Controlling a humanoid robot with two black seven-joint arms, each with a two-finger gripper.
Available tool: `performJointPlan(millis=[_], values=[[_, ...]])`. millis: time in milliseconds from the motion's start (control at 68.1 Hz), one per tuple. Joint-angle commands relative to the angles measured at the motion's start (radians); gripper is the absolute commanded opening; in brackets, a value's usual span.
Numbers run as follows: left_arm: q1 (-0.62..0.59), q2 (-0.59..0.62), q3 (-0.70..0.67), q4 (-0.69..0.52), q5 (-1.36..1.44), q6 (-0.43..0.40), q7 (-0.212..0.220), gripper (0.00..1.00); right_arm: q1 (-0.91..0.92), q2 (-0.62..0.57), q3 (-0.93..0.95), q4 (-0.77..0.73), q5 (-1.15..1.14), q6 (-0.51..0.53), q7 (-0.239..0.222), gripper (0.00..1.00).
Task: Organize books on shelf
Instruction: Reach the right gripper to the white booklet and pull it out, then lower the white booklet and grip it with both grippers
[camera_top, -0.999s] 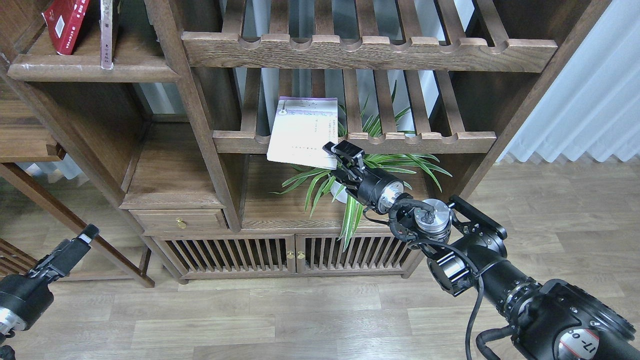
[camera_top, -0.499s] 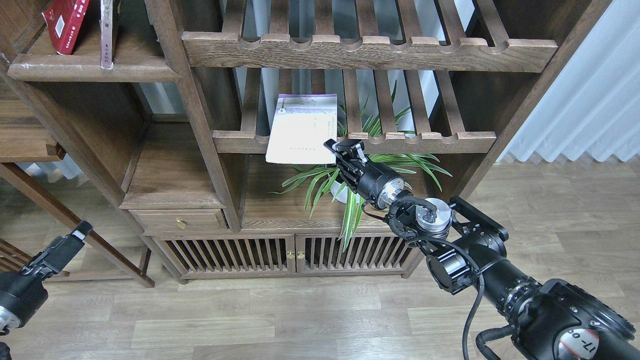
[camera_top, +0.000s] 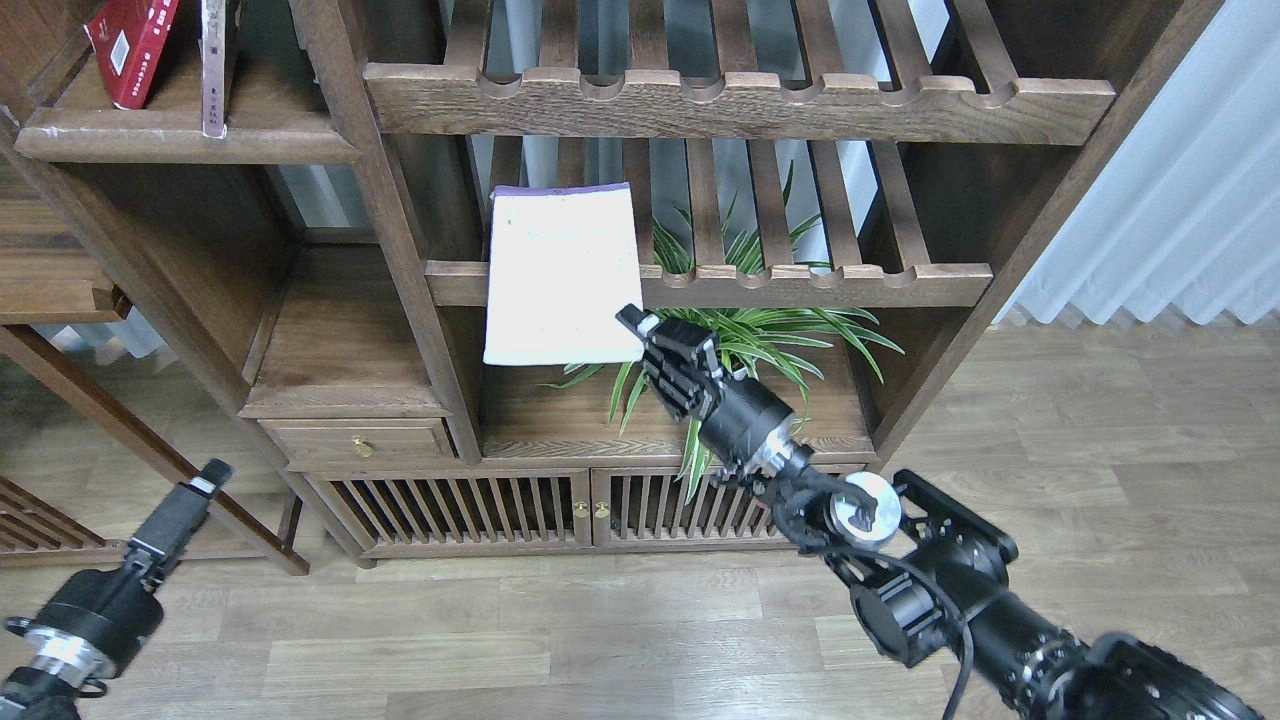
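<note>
Three paperbacks in view, only one in hand; thin pale lavender-white paperback (camera_top: 560, 275) pinched at its lower right corner by right pincer (camera_top: 640, 330), fingers closed on the cover edge, no gap visible between them; book held up in front of the slatted wooden rack with scalloped front rail (camera_top: 820, 283), roughly upright, long axis running up and away from the pincer, purple top edge uppermost; lower edge hanging free above the potted green spider plant (camera_top: 740, 345), not resting on any surface.

Up and to the left: solid flat dark-brown wooden shelf board with a white-scuffed rounded front edge (camera_top: 185, 140); on it a red paperback with small photos (camera_top: 135, 45), leaning, and just beside it a second book seen edge-on (camera_top: 212, 65), colour of its cover hard to tell; both well apart from the held book.

Left pincer (camera_top: 195, 492) low at the left, over the wood-plank floor (camera_top: 500, 620); seen dark and nearly end-on, so cannot tell whether open or closed; holding nothing visible.

Key relation: target board well up and left of the right pincer, across a vertical post; right arm alone has the book, left arm nearer the shelf side yet far below it; likely needs a lift and leftward carry, spine kept upright to slot beside the standing books.
</note>
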Motion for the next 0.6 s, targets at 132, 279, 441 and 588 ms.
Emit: performJointPlan(millis=[132, 279, 441, 588], values=[[-0.051, -0.045, 0.144, -0.022, -0.057, 0.000, 0.006, 1.00, -0.133, 0.000, 0.002, 0.023, 0.006, 0.001, -0.097, 0.03], [-0.088, -0.106, 0.193, -0.025, -0.117, 0.000, 0.004, 1.00, -0.214, 0.000, -0.003, 0.024, 0.009, 0.001, -0.160, 0.03], [-0.110, -0.158, 0.217, -0.026, -0.136, 0.000, -0.003, 0.99, -0.255, 0.000, -0.008, 0.055, 0.012, 0.001, -0.166, 0.03], [-0.108, -0.187, 0.223, -0.026, -0.136, 0.000, -0.003, 0.99, -0.288, 0.000, -0.009, 0.110, 0.012, 0.001, -0.168, 0.04]])
